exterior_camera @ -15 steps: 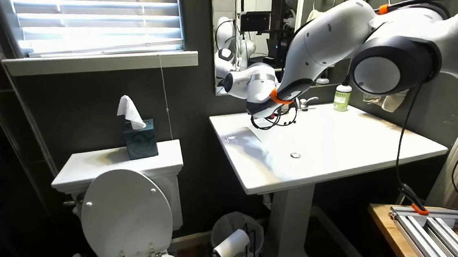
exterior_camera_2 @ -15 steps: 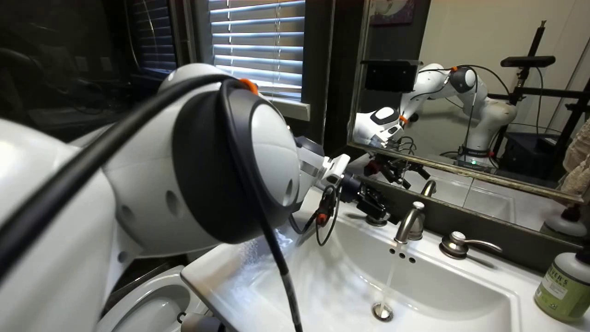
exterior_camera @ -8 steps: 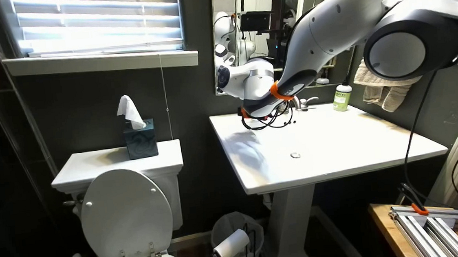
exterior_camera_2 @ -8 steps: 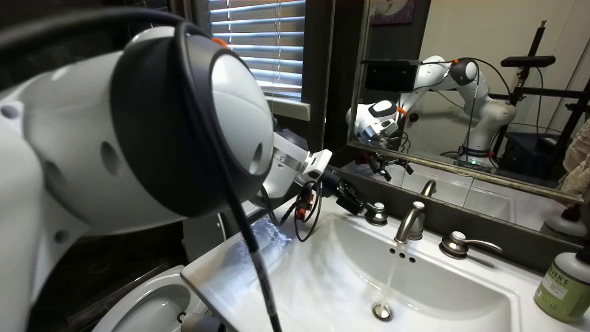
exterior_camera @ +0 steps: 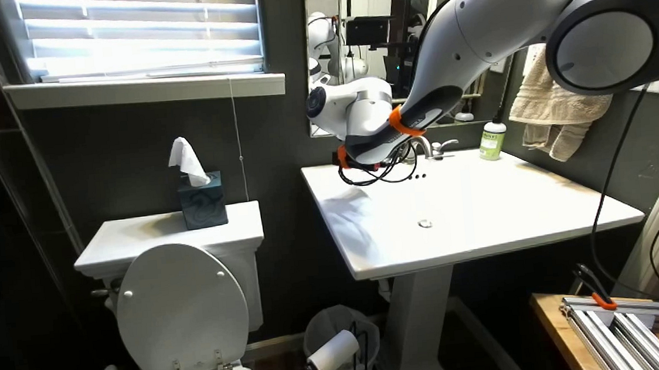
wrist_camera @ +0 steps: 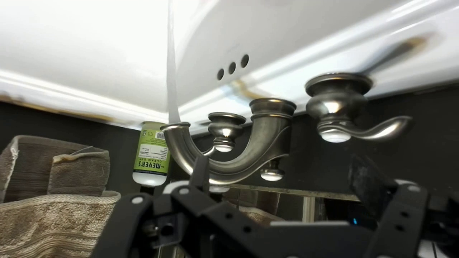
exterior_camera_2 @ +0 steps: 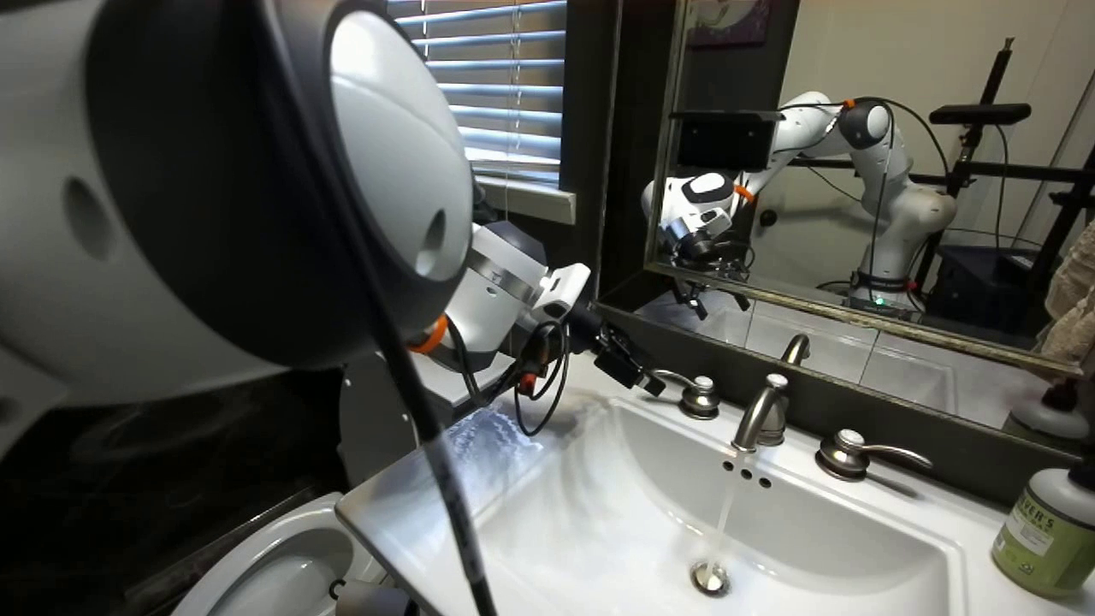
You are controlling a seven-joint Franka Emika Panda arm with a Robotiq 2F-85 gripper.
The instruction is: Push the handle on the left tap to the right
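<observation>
The left tap is a short metal body with a white cap. Its handle points left, away from the spout. In the wrist view, which stands upside down, the left tap is at the right and its handle points right. My gripper is just left of the handle in an exterior view, its fingertips near the handle's end; contact cannot be told. In the wrist view my gripper has its fingers wide apart with nothing between them. In an exterior view the arm mostly hides this tap.
A curved spout runs water into the white basin. Right of it is a second lever tap, then a soap bottle. A mirror hangs close behind the taps. A towel hangs right of the sink.
My gripper has drawn back to the left from over the left tap, so its handle and body now show. The arm's elbow has risen and moved nearer the cameras. The handle shows no visible turn.
</observation>
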